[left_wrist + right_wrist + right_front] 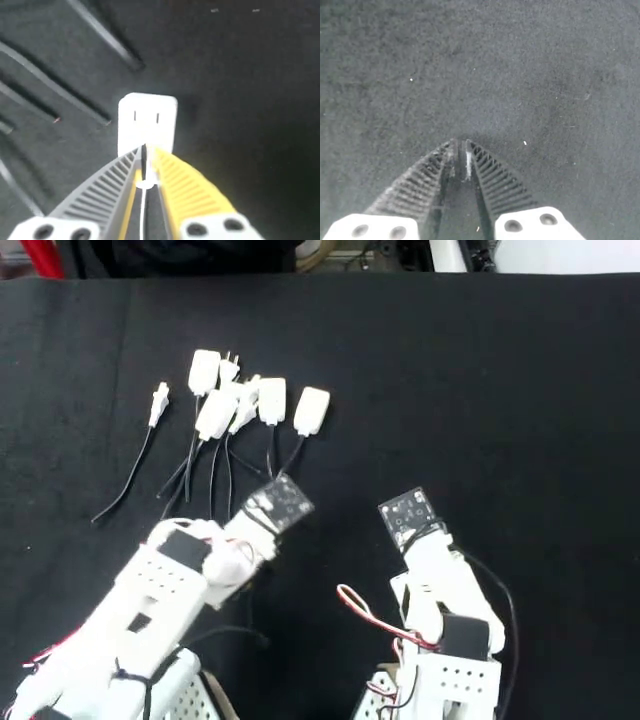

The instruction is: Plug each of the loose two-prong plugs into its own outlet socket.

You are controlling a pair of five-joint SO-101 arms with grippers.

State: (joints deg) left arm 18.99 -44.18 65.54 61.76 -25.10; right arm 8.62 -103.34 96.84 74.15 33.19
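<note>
**Both pincers clenched over a black table, one socket at the left tips**

A black cloth covers the table (520, 390); past its far edge runs a strip of room clutter with something red (40, 255) at one corner.

The left pincer (144, 150) is clenched. A white outlet socket (147, 117) lies just ahead of its tips, two slots facing up; whether they touch cannot be told. Black cables (60, 90) cross the cloth beside it.

Farther ahead of that pincer is a huddle of white sockets (271, 400). Two-prong plugs lie among them, and another plug (159, 403) lies apart to the huddle's outer side, trailing its black cable.

The right pincer (461, 145) is also clenched, over bare cloth, well apart from the huddle. Open cloth stretches ahead of it and to its outer side, up to the table's far edge.
</note>
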